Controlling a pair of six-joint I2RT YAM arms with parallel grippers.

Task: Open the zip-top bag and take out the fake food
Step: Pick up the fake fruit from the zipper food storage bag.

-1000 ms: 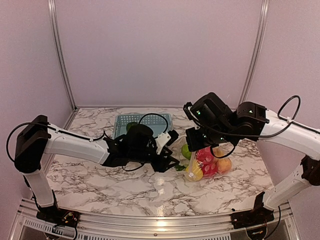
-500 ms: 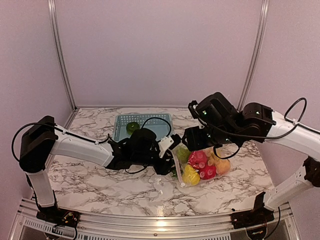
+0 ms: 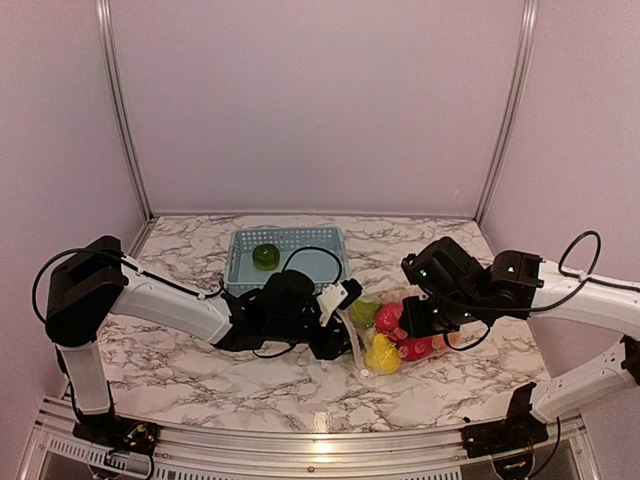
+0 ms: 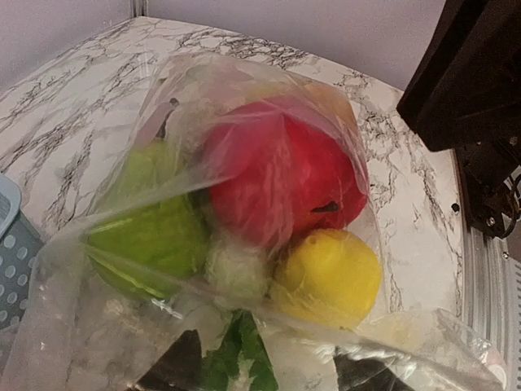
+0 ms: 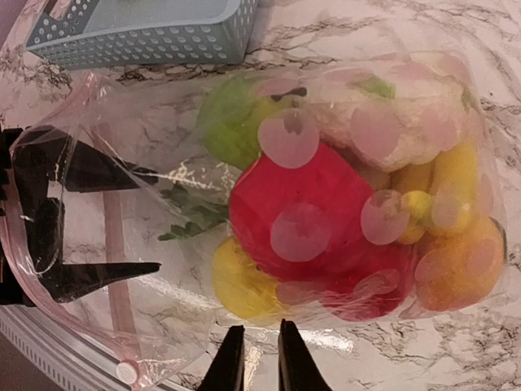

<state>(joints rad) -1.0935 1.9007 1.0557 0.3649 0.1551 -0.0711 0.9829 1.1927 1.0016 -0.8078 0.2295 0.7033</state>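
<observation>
Top view only: the light blue basket (image 3: 290, 268) stands far back on the marble worktop (image 3: 180, 375), with one green toy (image 3: 265, 256) inside it.
Bag: the zip-top bag (image 5: 155, 134) lies on its side on the worktop, just in front of the basket and between the two arms. Its mouth points to the left arm.
Food: most of the fake food (image 5: 297, 212) is inside the bag, packed at the closed end.
Right wrist view only: a pale pink zipper strip (image 5: 114, 269) runs along the mouth. An orange piece (image 5: 460, 269) and a white cauliflower (image 5: 395, 122) show at the far end.
Left fingers: the left fingers (image 5: 155, 218) are spread wide at the mouth and seen through the film. I cannot tell if they grip it.
Right fingers: the right fingers (image 5: 259, 346) are almost together, with only a thin slit between. Their tips are in the air above the bag, with no film pinched.
Left wrist view only: a yellow lemon (image 4: 330, 277) sits nearest, under the red piece, with green leaves (image 4: 240, 358) at the mouth.
In the way: the black right arm (image 4: 480, 73) fills the upper right corner of the left wrist view. In the top view both wrists cover the bag's ends.
Materials: the film is thin, clear and crinkled. The toys are round and glossy, and the basket wall has many small holes.
</observation>
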